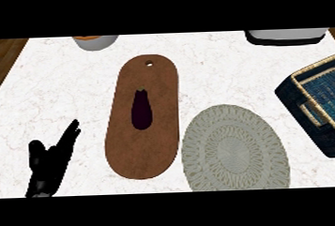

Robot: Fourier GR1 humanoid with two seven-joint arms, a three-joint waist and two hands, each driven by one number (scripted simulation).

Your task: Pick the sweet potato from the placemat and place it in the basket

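Left hand (48,163) open, fingers straight, holding nothing, low left over the table (65,81). Sweet potato location: cannot tell, it shows nowhere in view. Round placemat (234,147) sits just right of a wooden board (158,148) carrying a dark purple vegetable (140,111); basket (289,95) at right edge.
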